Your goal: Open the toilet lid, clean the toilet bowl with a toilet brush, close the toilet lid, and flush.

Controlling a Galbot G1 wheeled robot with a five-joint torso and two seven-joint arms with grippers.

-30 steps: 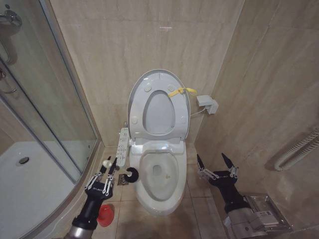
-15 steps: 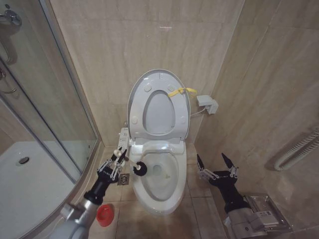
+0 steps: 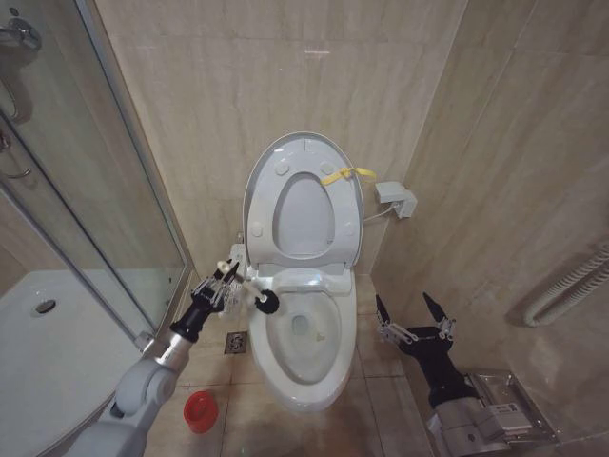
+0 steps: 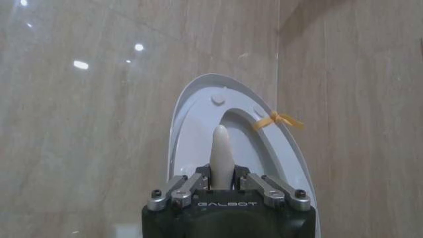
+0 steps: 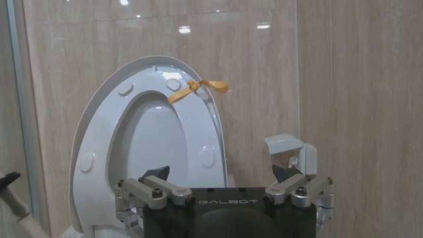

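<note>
— Head view: what does the left pincer (image 3: 231, 279) carry?
— The toilet brush (image 3: 259, 299), clamped by its handle, dark head over the toilet bowl's (image 3: 303, 367) left rim. The toilet lid (image 3: 304, 205) stands raised against the wall.
— Left wrist view?
— Fingers (image 4: 190, 183) closed around the white handle.
— Right wrist view?
— The right pincer (image 5: 223, 173) gapes wide, empty, beside the toilet.

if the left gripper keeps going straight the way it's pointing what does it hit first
Probably the raised toilet lid. The left gripper, shut on the toilet brush, faces it in the wrist view, though depth is unclear.
</note>
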